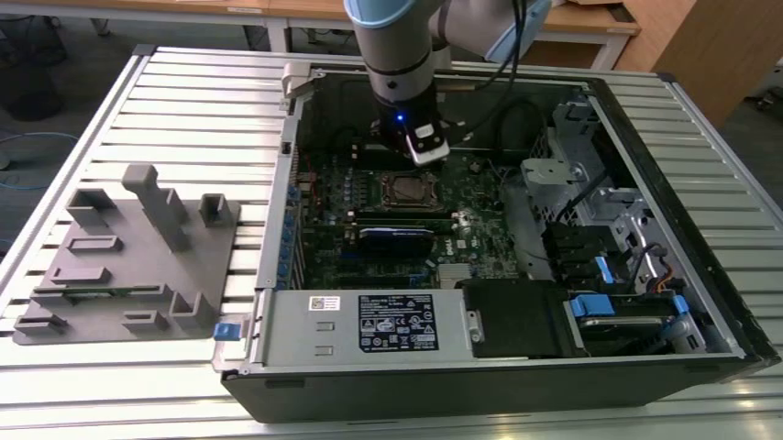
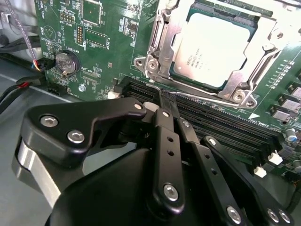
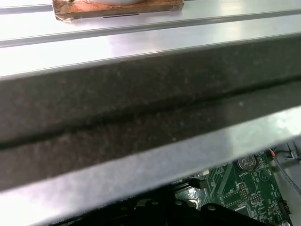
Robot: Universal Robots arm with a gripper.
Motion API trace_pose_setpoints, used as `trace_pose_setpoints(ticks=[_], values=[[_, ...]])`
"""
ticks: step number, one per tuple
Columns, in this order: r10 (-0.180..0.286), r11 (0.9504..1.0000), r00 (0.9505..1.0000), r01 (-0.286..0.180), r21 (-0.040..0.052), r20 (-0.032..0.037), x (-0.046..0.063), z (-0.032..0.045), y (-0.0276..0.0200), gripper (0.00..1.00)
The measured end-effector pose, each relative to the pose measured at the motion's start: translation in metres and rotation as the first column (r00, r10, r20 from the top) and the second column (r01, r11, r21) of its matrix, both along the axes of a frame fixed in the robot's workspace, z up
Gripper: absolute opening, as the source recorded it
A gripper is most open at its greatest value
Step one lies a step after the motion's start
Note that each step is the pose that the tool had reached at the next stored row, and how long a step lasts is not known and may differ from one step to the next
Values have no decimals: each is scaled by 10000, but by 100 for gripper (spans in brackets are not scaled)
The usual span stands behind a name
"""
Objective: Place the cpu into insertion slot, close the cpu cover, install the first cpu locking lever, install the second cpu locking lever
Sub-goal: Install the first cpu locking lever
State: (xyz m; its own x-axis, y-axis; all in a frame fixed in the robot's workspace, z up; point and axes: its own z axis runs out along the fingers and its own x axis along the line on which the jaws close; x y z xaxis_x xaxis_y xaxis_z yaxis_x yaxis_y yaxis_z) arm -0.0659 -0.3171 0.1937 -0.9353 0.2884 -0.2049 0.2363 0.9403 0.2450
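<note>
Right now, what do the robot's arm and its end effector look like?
In the exterior view the arm is silvery-grey tube with pale blue joint caps, a black wrist section carrying a small blue light, and a black cable alongside. In the second wrist view the end effector is matte black, built of bolted linkage bars with silver screw heads.

Silver-grey tubular arm (image 1: 404, 41) with pale blue joint caps, narrowing to a black wrist section lit by a small blue lamp. White and grey block fixed at the wrist end, possibly a camera housing. Black cable looped off the upper joint. In the second wrist view, gripper (image 2: 165, 104) in matte black: rounded knuckle housings, flat linkage bars, bright round screw heads along each link, a polished metal bar at the left side.
</note>
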Motion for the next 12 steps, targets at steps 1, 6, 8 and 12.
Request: trace_pose_setpoints(ticks=[1, 6, 8, 12], values=[[0, 10000, 10000, 0, 0, 1, 0, -3, -4, 11], [1, 10000, 10000, -1, 1, 1, 0, -12, -36, 11], [0, 10000, 10000, 0, 1, 1, 0, -13, -45, 11], [0, 10000, 10000, 0, -1, 3, 0, -20, -53, 11]])
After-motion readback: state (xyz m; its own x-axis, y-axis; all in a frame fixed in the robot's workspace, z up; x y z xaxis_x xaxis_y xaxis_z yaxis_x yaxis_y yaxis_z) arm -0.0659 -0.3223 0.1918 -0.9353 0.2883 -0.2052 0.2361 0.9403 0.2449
